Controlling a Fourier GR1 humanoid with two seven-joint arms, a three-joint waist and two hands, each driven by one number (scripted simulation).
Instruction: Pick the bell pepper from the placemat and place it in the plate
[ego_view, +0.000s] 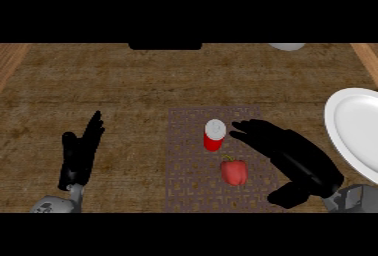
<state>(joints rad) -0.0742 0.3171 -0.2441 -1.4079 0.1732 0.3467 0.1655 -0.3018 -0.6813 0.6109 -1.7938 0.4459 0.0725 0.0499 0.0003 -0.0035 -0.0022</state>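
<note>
- The right hand (284, 150) reaches in from the lower right over the placemat (184, 175), fingers stretched out and spread, palm down, holding nothing.
- The bell pepper (234, 171) lies on the placemat just below and to the left of that hand's fingers, beside the palm's inner edge; whether the hand touches it cannot be told.
- A red can with a white top (213, 135) stands upright on the placemat, just left of the right hand's fingertips (238, 128) and just beyond the pepper.
- The white plate (354, 132) sits to the right of the right hand, close to the back of the hand, partly cut off by the view's right edge; nothing lies on its visible part.
- The left hand (81, 150) shows well to the left of the placemat, open with fingers straight and pointing away, resting above the wooden counter (111, 80) and holding nothing.
</note>
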